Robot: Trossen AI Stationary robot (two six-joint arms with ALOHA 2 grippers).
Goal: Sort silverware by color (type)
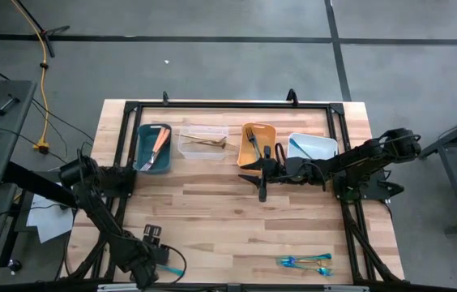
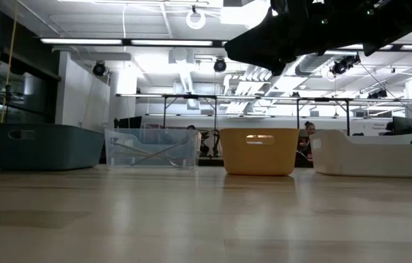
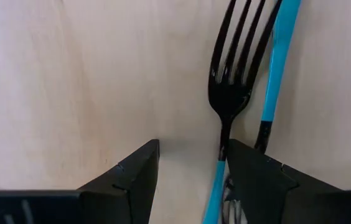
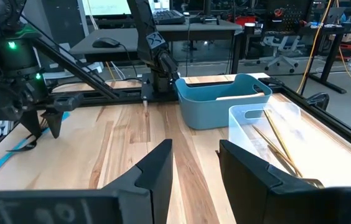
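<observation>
Left gripper (image 1: 166,261) hangs low at the table's (image 1: 212,219) near edge toward its left corner, fingers (image 3: 132,177) spread and grasping nothing — a black-tined fork with a teal handle (image 3: 228,102) lies on the wood just beside one finger. Along the far edge stand four bins: teal bin (image 1: 153,147) with salmon-handled utensils, clear bin (image 1: 203,142) with gold ones, orange bin (image 1: 257,144) with forks, white bin (image 1: 311,147) with a teal piece. Right gripper (image 1: 262,191) hovers before the orange bin, fingers parted, empty. More teal utensils (image 1: 305,262) lie near the right near corner.
</observation>
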